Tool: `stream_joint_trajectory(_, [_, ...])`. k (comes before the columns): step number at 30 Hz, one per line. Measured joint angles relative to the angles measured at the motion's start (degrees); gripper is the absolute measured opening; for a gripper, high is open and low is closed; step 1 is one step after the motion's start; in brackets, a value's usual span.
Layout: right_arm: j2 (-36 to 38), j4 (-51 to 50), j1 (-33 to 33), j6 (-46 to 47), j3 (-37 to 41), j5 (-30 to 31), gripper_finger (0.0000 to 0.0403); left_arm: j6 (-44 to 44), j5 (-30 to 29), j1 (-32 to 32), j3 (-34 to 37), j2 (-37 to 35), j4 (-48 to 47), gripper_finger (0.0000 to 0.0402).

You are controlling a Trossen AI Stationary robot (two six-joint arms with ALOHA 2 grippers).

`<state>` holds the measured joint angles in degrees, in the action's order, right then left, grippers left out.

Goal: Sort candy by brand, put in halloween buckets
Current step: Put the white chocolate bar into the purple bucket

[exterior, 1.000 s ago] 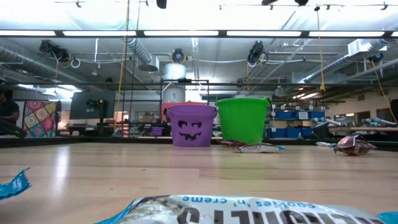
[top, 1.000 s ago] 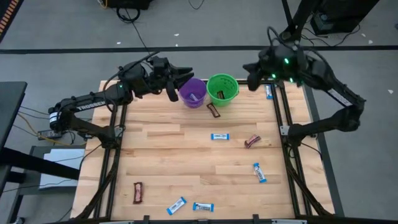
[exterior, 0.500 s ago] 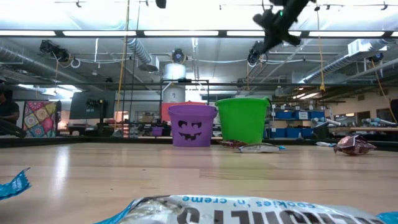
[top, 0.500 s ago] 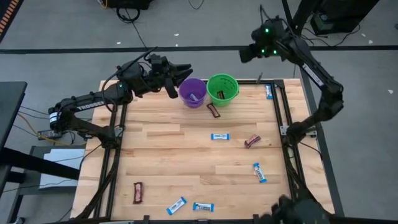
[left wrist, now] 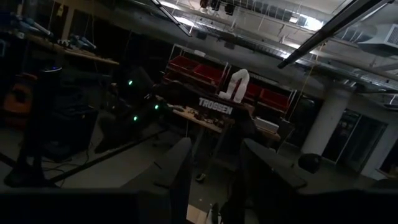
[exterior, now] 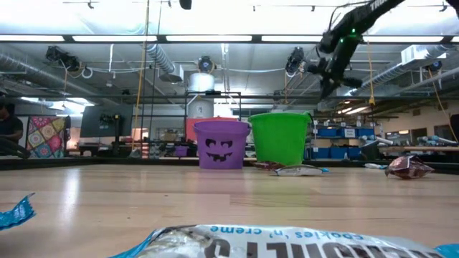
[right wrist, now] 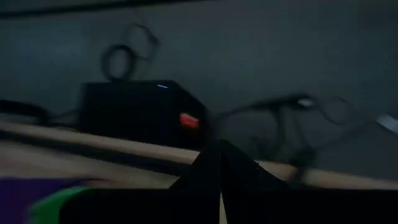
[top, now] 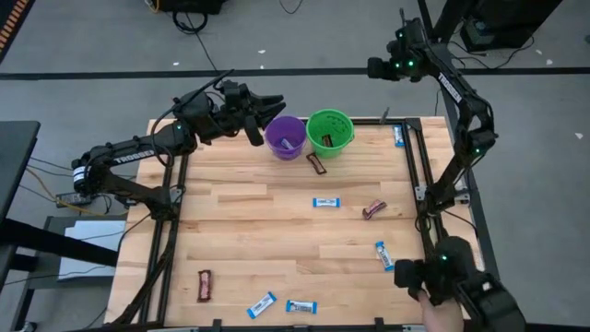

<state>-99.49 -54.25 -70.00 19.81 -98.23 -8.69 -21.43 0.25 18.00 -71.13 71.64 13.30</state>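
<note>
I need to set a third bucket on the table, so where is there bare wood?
The widest bare patch is the left half, between the purple bucket and the brown bar near the front edge. The centre strip below the blue bar is also free. The right side and front edge hold scattered candy.

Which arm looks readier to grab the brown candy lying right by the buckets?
Left, probably. The left gripper hovers beside the purple bucket, near that brown candy; the right gripper is raised beyond the table's far edge.

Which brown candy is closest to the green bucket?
The brown candy lying right beside the green bucket, just in front of it. The other two brown ones lie farther out, one mid-table and one near the front-left corner.
</note>
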Motion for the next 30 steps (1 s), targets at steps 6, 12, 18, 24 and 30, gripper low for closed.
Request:
stream_joint_trajectory(6, [-1.2, -1.5, -0.2, 1.5, 5.9, 3.3, 0.0005, 0.0, 0.0, -0.1, 0.0, 0.0, 0.0, 0.0142])
stream_joint_trajectory(12, [-0.2, -0.1, -1.4, 2.2, 15.4, 4.1, 0.0004, 0.1, 1.6, -0.1, 0.0, 0.0, 0.0, 0.0142])
stream_joint_trajectory(18, [1.9, 3.5, -0.6, 4.5, 17.0, 5.3, 0.0003, 0.0, 2.0, -0.1, 0.0, 0.0, 0.0, 0.0142])
stream_joint_trajectory(24, [2.2, 1.2, -0.1, 4.9, 16.9, 4.8, 0.0003, 0.0, 2.8, -0.1, 0.0, 0.0, 0.0, 0.0142])
stream_joint_trajectory(30, [4.5, 1.8, 2.6, 4.2, 16.9, 0.3, 0.0003, 0.1, 3.5, -0.1, 0.0, 0.0, 0.0, 0.0142])
